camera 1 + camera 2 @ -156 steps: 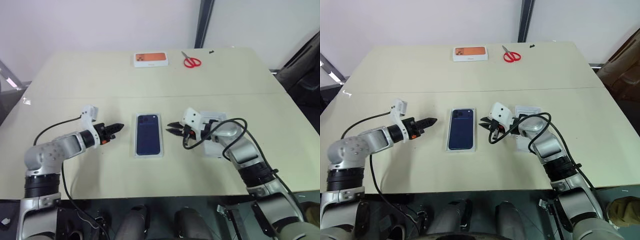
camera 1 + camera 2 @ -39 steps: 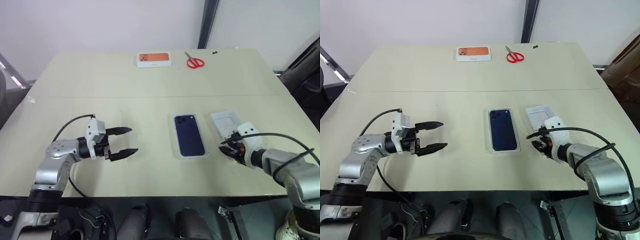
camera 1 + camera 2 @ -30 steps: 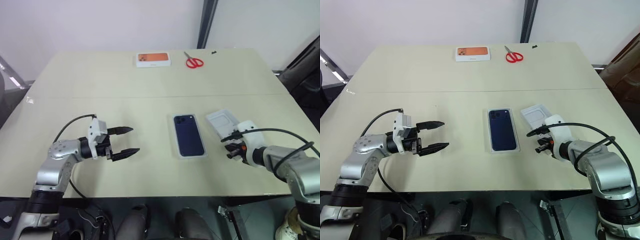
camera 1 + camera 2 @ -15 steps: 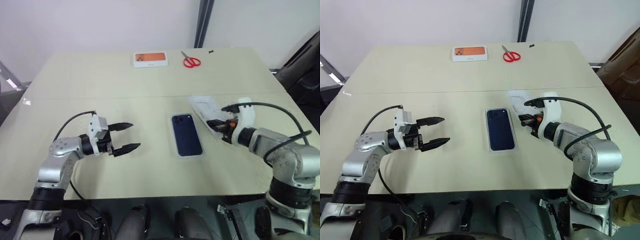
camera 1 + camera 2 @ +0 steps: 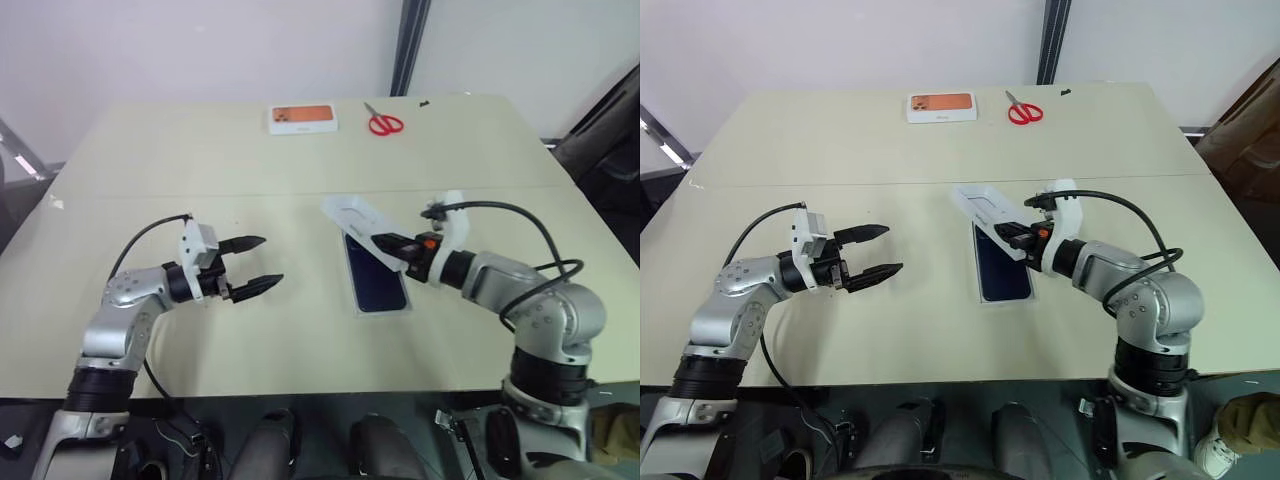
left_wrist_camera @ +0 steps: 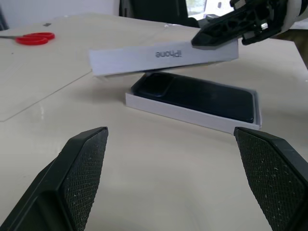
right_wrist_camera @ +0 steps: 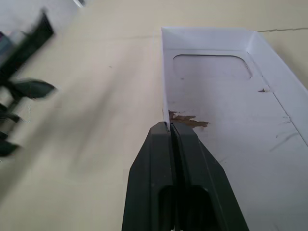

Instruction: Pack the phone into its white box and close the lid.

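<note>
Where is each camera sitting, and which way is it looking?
Head views: high on the robot's head, looking down at the table, the phone in the white box, both arms.
Left wrist view: behind the open left pincer, looking level across at the box and the lid.
Right wrist view: behind the right pincer, shut on the lid's wall, looking into the lid.
Shared: the lid shows in all views.

Left end effector (image 5: 262, 263) spread wide; right end effector (image 5: 383, 243) pinched closed.
</note>
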`<state>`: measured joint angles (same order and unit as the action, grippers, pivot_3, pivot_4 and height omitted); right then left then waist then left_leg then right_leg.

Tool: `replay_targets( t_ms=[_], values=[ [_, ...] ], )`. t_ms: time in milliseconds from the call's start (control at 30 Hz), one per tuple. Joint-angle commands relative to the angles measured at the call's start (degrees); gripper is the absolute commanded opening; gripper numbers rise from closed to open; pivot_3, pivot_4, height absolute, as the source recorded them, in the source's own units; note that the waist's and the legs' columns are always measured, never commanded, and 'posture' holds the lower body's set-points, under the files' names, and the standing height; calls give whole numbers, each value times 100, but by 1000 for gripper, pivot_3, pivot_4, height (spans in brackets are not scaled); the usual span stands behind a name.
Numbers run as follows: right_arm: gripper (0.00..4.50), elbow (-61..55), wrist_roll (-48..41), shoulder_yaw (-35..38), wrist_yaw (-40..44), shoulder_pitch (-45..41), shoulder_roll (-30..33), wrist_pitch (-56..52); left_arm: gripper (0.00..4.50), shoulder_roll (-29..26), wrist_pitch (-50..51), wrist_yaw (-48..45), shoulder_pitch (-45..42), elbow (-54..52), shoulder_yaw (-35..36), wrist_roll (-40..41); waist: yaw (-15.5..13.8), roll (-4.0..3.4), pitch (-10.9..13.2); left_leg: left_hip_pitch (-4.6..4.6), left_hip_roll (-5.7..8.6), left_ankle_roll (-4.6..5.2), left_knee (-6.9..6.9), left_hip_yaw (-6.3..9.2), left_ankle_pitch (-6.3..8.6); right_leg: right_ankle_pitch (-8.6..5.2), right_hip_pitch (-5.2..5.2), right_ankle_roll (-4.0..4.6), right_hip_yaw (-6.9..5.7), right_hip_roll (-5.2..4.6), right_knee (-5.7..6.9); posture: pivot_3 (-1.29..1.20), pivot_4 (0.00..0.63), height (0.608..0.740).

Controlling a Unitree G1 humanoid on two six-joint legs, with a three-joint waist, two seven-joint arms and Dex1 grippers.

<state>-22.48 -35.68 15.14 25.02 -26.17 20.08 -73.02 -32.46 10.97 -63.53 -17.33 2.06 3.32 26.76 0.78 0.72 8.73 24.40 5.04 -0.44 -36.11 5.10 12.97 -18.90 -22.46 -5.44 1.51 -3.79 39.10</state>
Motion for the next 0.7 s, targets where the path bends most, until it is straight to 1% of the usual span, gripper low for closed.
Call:
replay_targets(
  t_ms=[33, 200, 333, 500, 567, 633, 700],
  values=[
    [108, -256, 83, -348, 442, 260, 656, 508, 4403, -58, -28, 45, 34, -175, 140, 56, 4, 0, 0, 0, 0, 0, 0, -1, 0, 0, -1, 0, 0, 0, 0, 0, 150, 734],
    [108, -105, 380, -458, 752, 696, 1588, 1059, 4403, -8, -59, 92, 15, -168, 100, 31, 1, 0, 0, 0, -2, 1, -1, -1, 0, 0, 1, 0, 0, 0, -1, 0, 150, 734],
    [108, -132, 502, -333, 867, 1148, 2049, 1331, 4403, -1, -87, 73, 10, -145, 70, 14, -20, 1, 0, 1, -1, 2, -3, -1, 1, 0, 6, 0, -1, 0, -4, 0, 150, 734],
    [108, -382, 439, -13, 798, 1697, 2286, 1245, 4403, -3, -98, 30, -21, -87, 48, 3, -15, 1, 0, 0, -2, 2, -2, -1, 1, 0, 7, 0, 0, 0, -5, 0, 150, 734],
    [108, -562, 401, 4, 781, 1867, 2333, 1152, 4403, 8, -117, 12, -62, -25, 31, -10, -16, 1, 0, 0, -2, 2, -2, -1, 1, 0, 7, 0, 0, 0, -5, 0, 150, 734],
    [108, -646, 391, -6, 704, 1818, 2281, 1154, 4403, 28, -150, -4, -117, 49, -2, -44, -13, 1, 0, 0, -2, 3, -3, -1, 1, 0, 9, 0, 0, 0, -6, 0, 150, 734],
    [108, -620, 420, -39, 648, 1578, 2283, 1231, 4403, 57, -173, -23, -178, 96, -46, -69, -7, 1, 0, -1, -2, 2, -4, -1, 1, 0, 9, 0, 0, 0, -5, 0, 150, 734]
  ],
)
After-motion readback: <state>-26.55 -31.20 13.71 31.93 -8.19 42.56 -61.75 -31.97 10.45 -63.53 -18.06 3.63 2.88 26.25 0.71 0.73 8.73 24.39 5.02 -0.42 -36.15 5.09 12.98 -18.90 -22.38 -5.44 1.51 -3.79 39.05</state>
